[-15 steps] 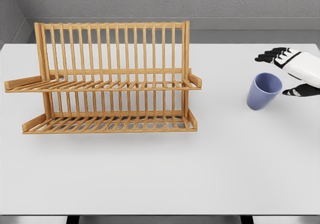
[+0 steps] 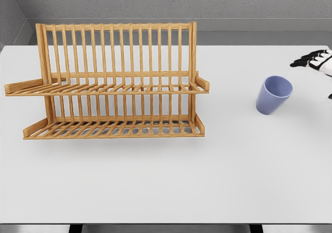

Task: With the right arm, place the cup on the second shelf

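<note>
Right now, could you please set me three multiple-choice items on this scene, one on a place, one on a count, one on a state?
1. Where is the cup?
A. on the table, right of the rack
B. on the upper shelf
C. on the lower shelf

2. How many shelves has the wooden rack?
A. one
B. two
C. four

3. How is the right hand?
A. closed on the cup
B. inside the rack
C. apart from the cup, holding nothing

Answers:
1 A, it stands on the white table.
2 B, two slatted tiers show.
3 C, bare table shows between them.
</note>
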You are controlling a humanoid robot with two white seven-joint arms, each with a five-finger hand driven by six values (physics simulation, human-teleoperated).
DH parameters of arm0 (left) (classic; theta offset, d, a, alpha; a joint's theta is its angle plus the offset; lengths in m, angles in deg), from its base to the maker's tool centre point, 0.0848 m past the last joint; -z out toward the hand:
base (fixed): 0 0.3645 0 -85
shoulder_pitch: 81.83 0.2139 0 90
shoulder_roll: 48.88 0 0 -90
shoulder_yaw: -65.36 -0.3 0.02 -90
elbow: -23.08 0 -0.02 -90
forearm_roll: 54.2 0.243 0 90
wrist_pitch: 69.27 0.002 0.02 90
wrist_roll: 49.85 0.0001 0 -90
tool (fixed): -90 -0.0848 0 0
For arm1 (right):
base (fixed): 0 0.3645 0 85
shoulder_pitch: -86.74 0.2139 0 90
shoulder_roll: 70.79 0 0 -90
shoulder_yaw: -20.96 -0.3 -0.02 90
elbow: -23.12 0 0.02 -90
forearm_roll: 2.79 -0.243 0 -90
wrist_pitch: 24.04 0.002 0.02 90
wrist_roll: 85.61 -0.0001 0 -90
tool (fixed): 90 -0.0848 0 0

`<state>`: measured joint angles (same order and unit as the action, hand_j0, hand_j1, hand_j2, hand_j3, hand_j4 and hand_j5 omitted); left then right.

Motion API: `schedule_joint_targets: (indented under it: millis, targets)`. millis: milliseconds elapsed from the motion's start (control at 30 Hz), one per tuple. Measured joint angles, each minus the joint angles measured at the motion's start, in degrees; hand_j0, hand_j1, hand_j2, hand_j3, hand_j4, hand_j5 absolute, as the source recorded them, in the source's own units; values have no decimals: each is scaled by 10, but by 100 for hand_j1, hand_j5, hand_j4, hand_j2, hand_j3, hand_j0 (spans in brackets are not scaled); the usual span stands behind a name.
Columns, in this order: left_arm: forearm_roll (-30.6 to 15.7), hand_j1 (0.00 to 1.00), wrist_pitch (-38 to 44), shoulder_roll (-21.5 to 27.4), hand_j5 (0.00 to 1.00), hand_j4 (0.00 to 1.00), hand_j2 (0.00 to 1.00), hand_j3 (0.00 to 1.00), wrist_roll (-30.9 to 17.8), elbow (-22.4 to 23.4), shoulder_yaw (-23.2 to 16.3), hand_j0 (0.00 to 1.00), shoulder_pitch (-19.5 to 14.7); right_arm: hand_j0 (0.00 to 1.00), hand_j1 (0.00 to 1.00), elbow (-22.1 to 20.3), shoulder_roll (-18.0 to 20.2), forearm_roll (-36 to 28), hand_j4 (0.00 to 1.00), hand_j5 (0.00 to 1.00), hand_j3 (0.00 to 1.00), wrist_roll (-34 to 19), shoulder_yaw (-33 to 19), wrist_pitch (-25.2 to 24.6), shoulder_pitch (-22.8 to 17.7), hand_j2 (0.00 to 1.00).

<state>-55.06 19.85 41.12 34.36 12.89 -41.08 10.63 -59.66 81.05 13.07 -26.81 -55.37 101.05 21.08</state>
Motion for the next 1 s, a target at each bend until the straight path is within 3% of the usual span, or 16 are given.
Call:
schedule_joint_targets:
  millis: [100, 167, 300, 633, 1000]
  targets:
    - [0, 100, 0, 0, 100, 100, 100, 100, 0, 0, 0, 100, 0, 100, 100, 7, -19, 3, 100, 100, 100, -25, 10, 2, 82, 100]
    - [0, 100, 0, 0, 100, 100, 100, 100, 0, 0, 0, 100, 0, 100, 100, 11, -39, -2, 100, 100, 100, -31, 46, -1, 125, 100]
    - [0, 100, 0, 0, 100, 100, 100, 100, 0, 0, 0, 100, 0, 100, 100, 16, -53, 3, 100, 100, 100, -36, 103, 1, 126, 100]
    - [0, 100, 0, 0, 100, 100, 100, 100, 0, 0, 0, 100, 0, 100, 100, 17, -45, 9, 100, 100, 100, -38, 158, 1, 128, 100]
    - [0, 100, 0, 0, 100, 100, 100, 100, 0, 0, 0, 100, 0, 100, 100, 56, -77, 18, 100, 100, 100, -38, 196, 1, 135, 100]
